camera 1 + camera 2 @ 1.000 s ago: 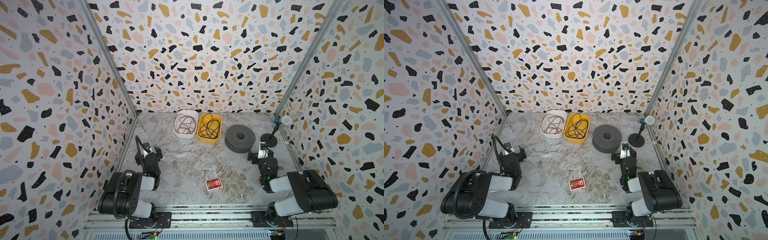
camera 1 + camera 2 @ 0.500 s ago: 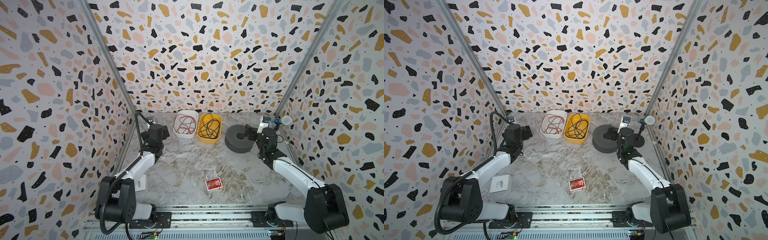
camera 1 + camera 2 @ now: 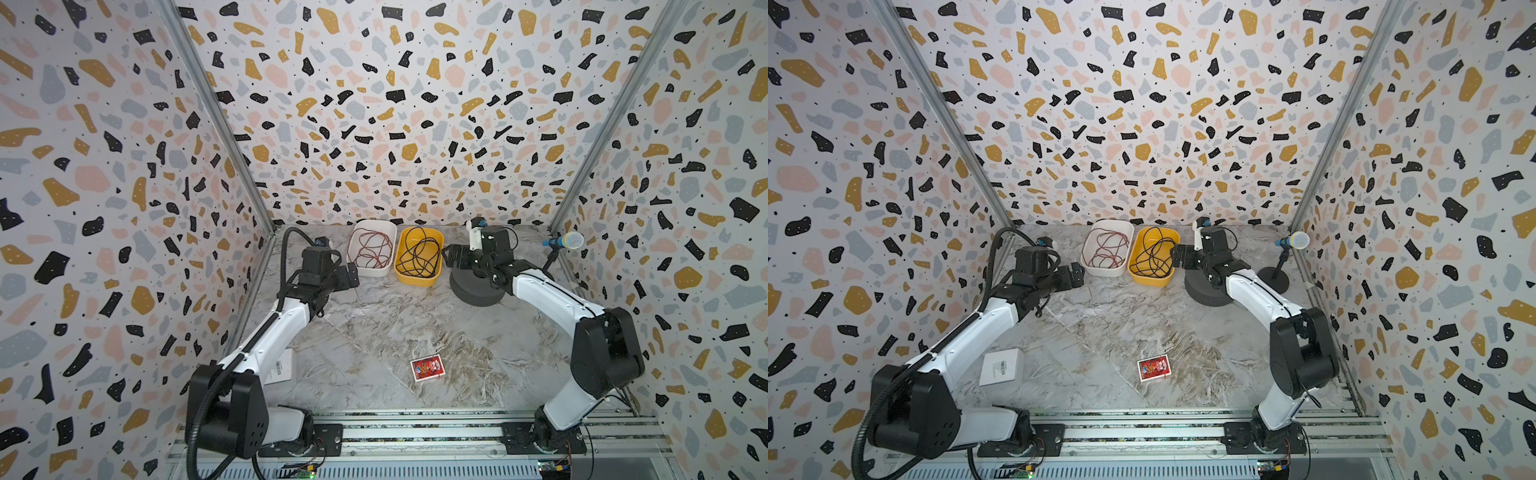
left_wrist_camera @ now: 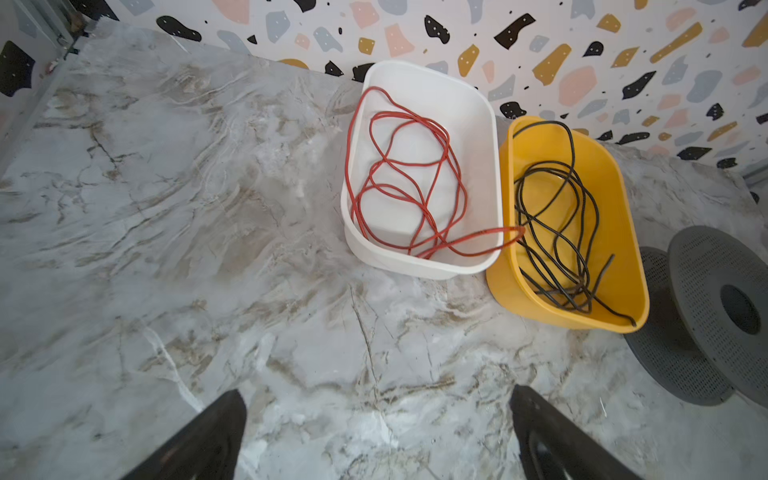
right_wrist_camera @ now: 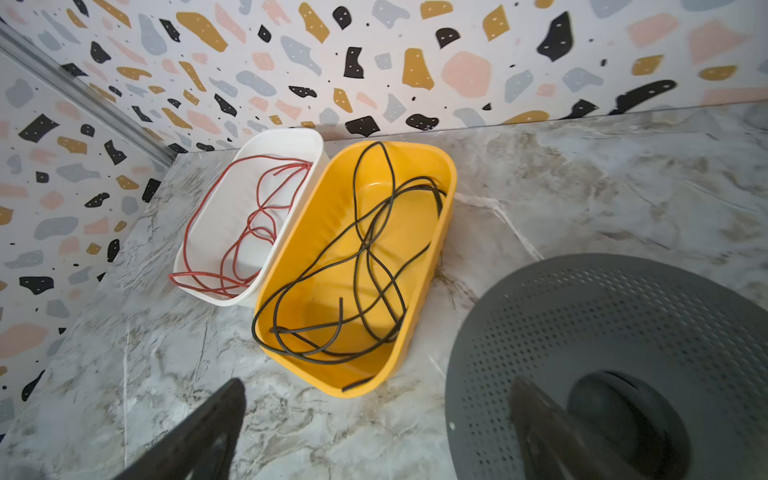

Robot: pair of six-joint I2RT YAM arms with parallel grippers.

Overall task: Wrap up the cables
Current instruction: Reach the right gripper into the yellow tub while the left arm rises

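Our left gripper and right gripper are both gaping wide, gripping nothing. We are seeing the black cable lying in loose loops inside the yellow tub, upper middle of both top views. Touching its left side, a white tub is holding red wire. Print on the red packet and on the barcode label of the white box is proving too small to read.

On my feed the thin black flexible cord reads sharp against the glossy yellow plastic tub; the thin red wire shows bright on the plain white plastic tub. The round dark-grey spool is dotted with fine perforations. The tabletop is pale grey marble with brown veining. The walls are white terrazzo print, with chips of black, mustard, pink and blue-grey. I also see a small red printed packet, white-edged.
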